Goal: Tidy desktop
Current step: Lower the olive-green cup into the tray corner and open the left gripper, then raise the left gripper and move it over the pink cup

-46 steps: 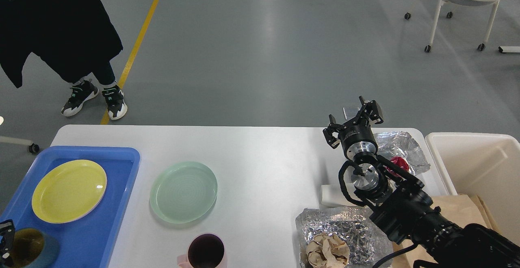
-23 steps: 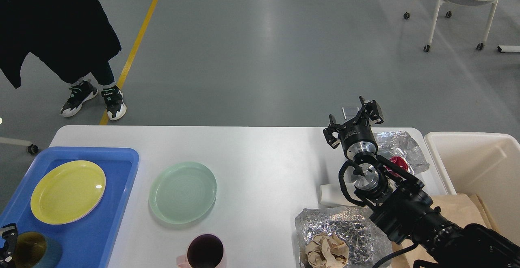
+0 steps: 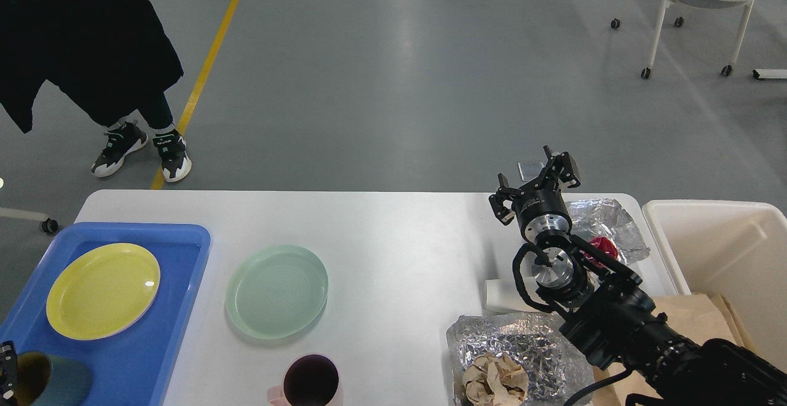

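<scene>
Desktop [image 3: 393, 234] layout: a tray [image 3: 166, 307] at the left edge carries a plate [image 3: 103, 290] with a cup [image 3: 52, 387] tilted before it. A second plate [image 3: 276, 290] lies right of the tray, a mug [image 3: 310, 381] before it. Foil sheets [image 3: 522, 347] lie at right, beside a bin [image 3: 719, 234].

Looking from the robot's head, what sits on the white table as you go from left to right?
Blue tray holding a yellow plate → green plate → pink mug → crumpled foil with paper → cream bin past the desktop.
</scene>
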Controlling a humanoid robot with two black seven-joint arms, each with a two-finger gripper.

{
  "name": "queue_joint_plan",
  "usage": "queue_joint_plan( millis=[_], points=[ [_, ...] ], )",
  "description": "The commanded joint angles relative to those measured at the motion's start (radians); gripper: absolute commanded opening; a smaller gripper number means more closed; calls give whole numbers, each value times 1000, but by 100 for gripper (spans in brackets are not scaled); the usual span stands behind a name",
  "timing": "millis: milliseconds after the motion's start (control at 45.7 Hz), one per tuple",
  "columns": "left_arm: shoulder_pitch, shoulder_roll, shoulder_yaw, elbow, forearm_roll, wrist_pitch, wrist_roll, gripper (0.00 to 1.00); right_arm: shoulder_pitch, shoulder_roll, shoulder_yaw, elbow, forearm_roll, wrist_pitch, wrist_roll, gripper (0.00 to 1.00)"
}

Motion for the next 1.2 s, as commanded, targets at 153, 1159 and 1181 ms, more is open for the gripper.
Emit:
queue_joint_plan(
  millis=[153,1159,1181],
  points=[
    [-35,28,0,0,0,0,1,55,0,0,0,0,0,0,0,100],
    [-638,-438,282,-49,9,0,11,93,0,0,0,0,0,0,0,100],
    [-654,-466,281,-61,9,0,11,93,0,0,0,0,0,0,0,100]
  ],
)
